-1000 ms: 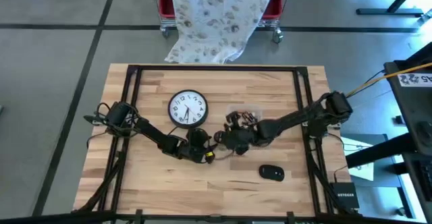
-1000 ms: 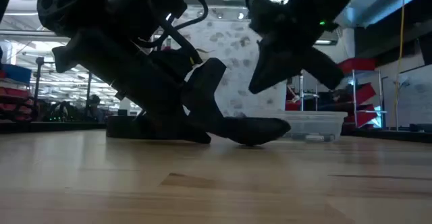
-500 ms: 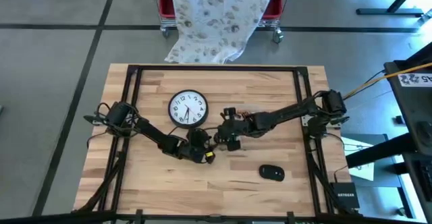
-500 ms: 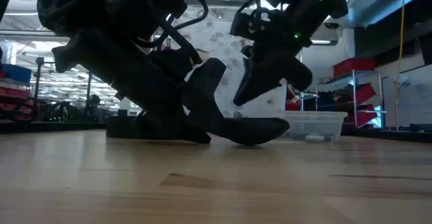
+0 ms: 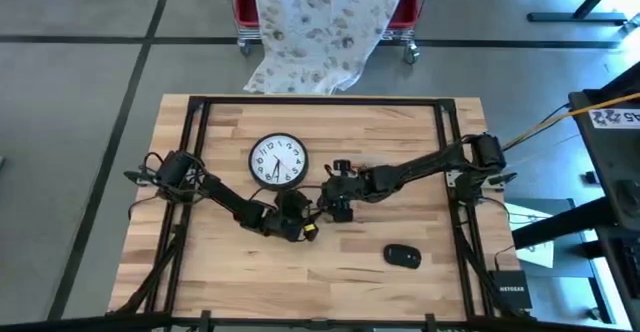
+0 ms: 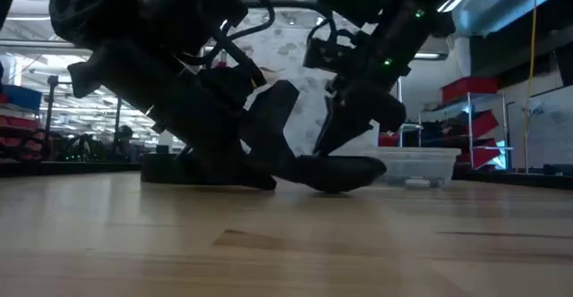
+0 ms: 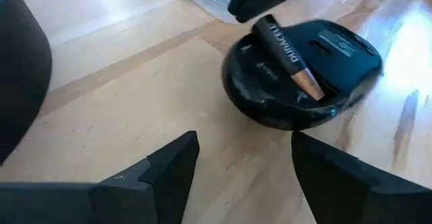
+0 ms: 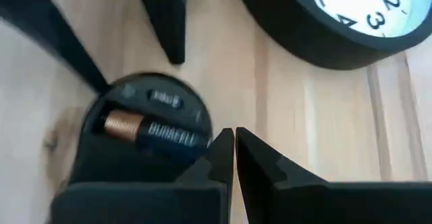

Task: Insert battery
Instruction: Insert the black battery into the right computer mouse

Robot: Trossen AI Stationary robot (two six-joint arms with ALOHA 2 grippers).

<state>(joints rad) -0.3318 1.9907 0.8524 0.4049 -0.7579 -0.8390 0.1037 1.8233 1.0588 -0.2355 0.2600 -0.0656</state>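
The black-and-copper cylindrical battery [image 7: 289,47] is lying tilted across the open underside of a round black plastic device [image 7: 304,75], probably a mouse turned belly-up, though the low view is too dark to confirm that. On the light wooden table [image 5: 400,132] this pair is sitting near the centre, at about five o'clock from the round black-rimmed wall clock [image 5: 277,160].

The right gripper [image 8: 233,150] is pressing down beside the battery with its fingers pinched nearly together and nothing between them; it looks to be nudging the cell rather than gripping it. The left gripper [image 7: 243,160] is hovering just short of the device at its seven o'clock side, fingers spread wide and empty.

The battery is likely to behave as a small, stiff, fairly dense cylinder with a smooth jacket, so it is prone to rolling or skidding under a sideways push. Pressing on the middle of its body, or pinching it across the middle, seems safest. A second dark mouse [image 5: 403,257] is resting at four o'clock, well apart.
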